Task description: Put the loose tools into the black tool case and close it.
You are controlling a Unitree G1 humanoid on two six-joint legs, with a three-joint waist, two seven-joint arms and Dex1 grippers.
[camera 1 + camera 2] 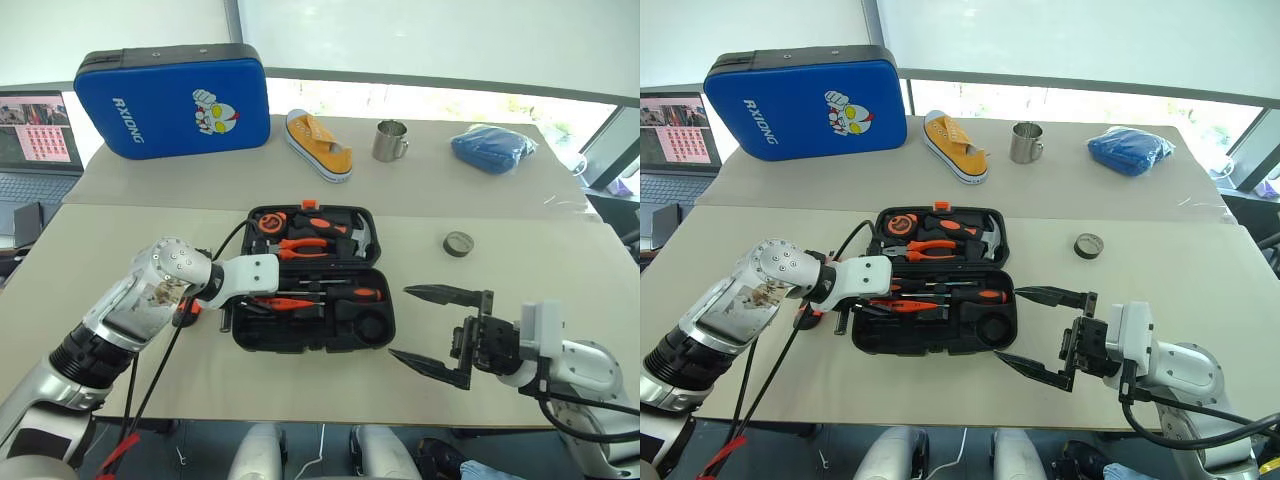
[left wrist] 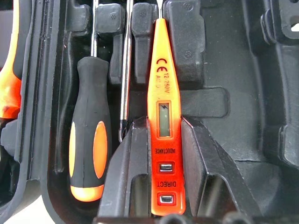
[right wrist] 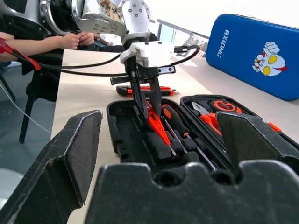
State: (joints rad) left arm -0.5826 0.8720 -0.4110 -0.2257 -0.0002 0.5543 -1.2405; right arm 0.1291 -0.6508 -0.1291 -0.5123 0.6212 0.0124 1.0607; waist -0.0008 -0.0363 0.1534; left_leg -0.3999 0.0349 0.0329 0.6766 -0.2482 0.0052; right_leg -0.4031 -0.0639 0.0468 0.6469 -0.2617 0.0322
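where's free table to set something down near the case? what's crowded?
Free: the bare table between the black tool case and the small dark tape roll, and the strip in front of the case. Crowded: the case's left side, where the left gripper holds the small all-orange screwdriver and the utility knife lies.

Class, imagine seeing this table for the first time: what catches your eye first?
The open black case at the middle of the table, where the left end effector holds a small orange screwdriver over its slots. Behind it, a big blue case stands out at the table's far left.
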